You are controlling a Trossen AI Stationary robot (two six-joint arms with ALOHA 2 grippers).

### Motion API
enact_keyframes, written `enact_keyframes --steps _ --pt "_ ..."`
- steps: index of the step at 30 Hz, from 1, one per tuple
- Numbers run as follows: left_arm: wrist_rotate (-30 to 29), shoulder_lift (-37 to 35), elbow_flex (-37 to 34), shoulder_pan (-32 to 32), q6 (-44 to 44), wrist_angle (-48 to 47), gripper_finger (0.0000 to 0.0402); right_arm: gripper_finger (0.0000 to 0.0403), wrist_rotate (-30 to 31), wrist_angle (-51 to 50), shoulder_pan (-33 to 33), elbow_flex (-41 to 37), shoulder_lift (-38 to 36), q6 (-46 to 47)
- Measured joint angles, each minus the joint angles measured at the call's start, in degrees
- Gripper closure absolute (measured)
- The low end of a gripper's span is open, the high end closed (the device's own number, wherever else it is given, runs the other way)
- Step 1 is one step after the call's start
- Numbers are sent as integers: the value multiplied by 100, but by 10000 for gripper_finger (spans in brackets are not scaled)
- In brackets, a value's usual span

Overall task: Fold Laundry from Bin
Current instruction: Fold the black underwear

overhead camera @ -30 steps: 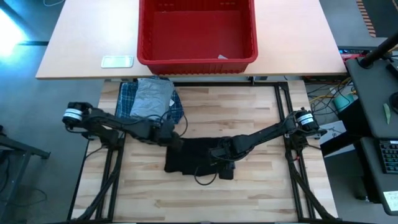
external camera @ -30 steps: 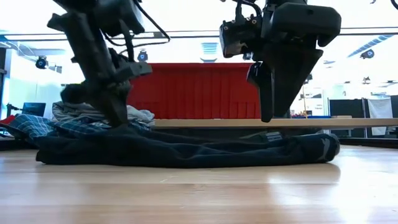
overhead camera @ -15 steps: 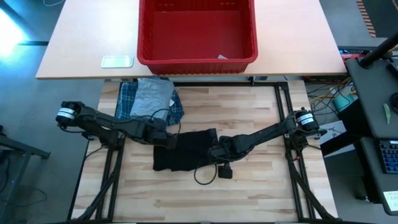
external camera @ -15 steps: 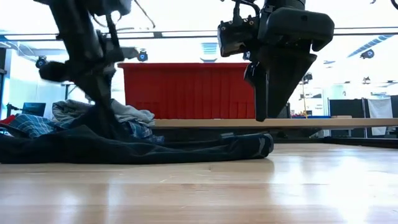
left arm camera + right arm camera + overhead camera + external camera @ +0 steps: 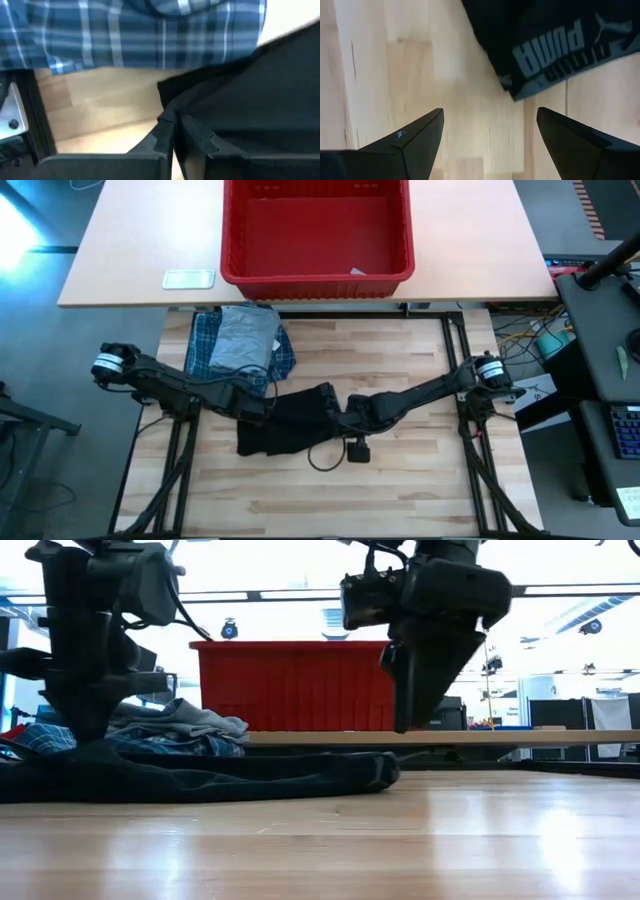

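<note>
A small black garment (image 5: 290, 423) with a printed waistband (image 5: 555, 52) lies on the wooden table (image 5: 400, 490). My left gripper (image 5: 256, 409) is shut on its left end and points steeply down. My right gripper (image 5: 490, 131) hangs open above bare wood just past the garment's right end, touching nothing. A folded blue-and-white plaid shirt (image 5: 205, 345) with a grey T-shirt (image 5: 245, 335) on top lies at the far left. The red bin (image 5: 317, 230) stands on the tan table beyond. My left gripper pinches a raised fold at the black garment's left end (image 5: 172, 117) between its two shut fingers. The fingers come from above, slanting steeply down. The rest of the garment (image 5: 230, 775) lies slack on the table, stretching toward my right gripper.
A small clear packet (image 5: 188, 278) lies on the tan table left of the bin. A loop of cable (image 5: 322, 462) hangs by my right arm near the garment's near edge. Bare wood lies toward the table's near edge and right side.
My left gripper has moved toward the table's left edge and tipped further downward, staying shut. The black garment has slid leftward with it along the table, and its right end has drawn out from under my right gripper.
</note>
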Motion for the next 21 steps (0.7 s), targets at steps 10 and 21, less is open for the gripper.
enact_keyframes --steps 10,21 --pt "1176 -214 50 -34 858 -461 246 87 -8 1037 -576 54 63 -809" --pt "901 -1141 1013 -662 928 -1488 127 87 -41 1247 -942 761 802 -1969"
